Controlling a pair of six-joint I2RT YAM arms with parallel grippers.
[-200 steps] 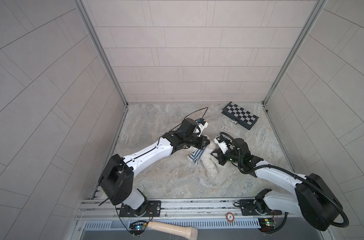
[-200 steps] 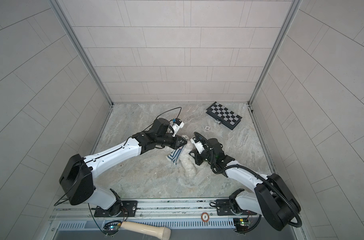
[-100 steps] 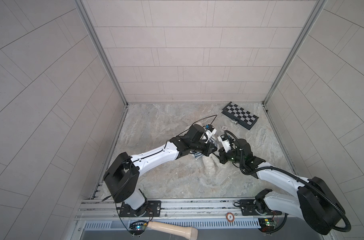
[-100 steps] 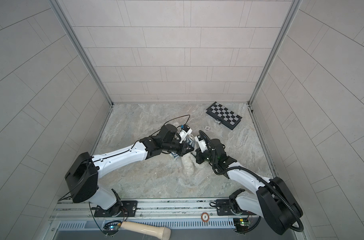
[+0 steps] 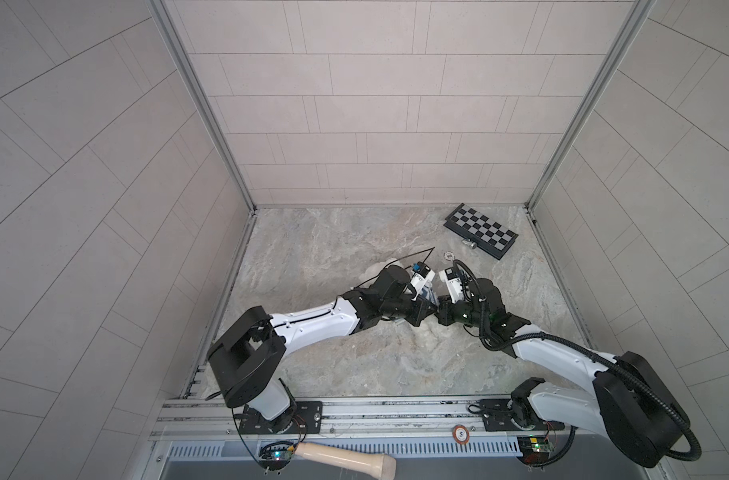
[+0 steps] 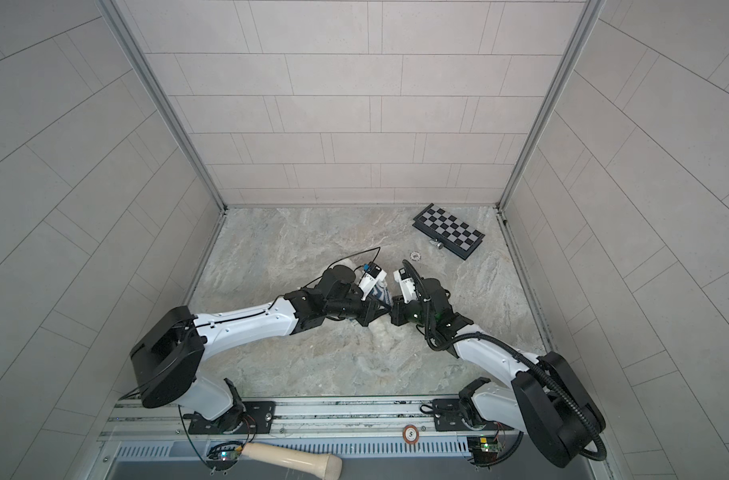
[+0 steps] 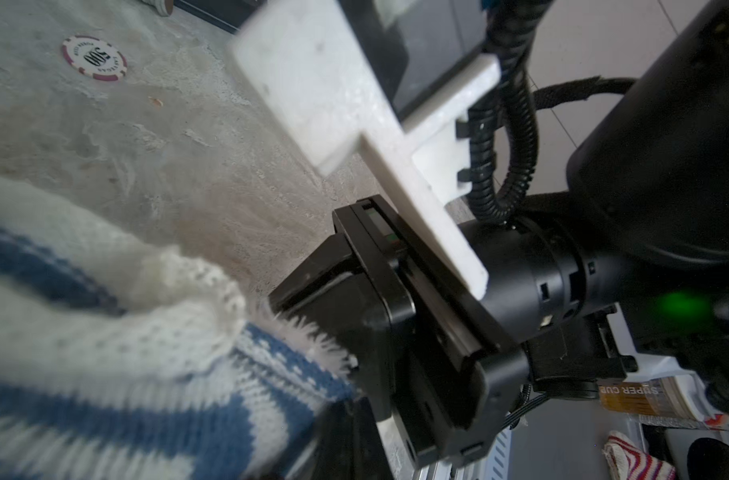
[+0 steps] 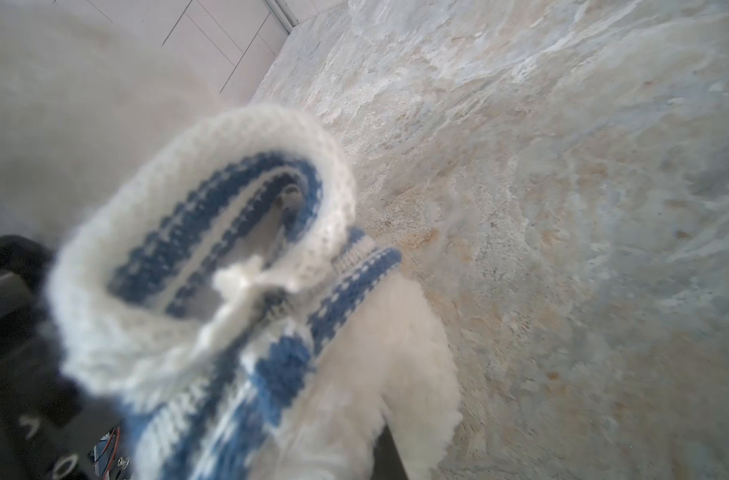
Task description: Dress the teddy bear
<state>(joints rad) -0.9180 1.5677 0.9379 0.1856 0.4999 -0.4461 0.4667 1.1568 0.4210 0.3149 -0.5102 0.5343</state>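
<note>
Right wrist view: my left pincer and right pincer clenched on navy-and-white striped knit shirt, hem edge curled open. Fluffy cream plush teddy bear lay beneath, mid-floor; bare marbled stone floor open alongside.

Checkerboard behind teddy bear — rightward

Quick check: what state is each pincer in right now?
Left pincer: closed, holding the striped sweater.
Right pincer: closed on the same sweater, against the teddy bear fur.
</note>
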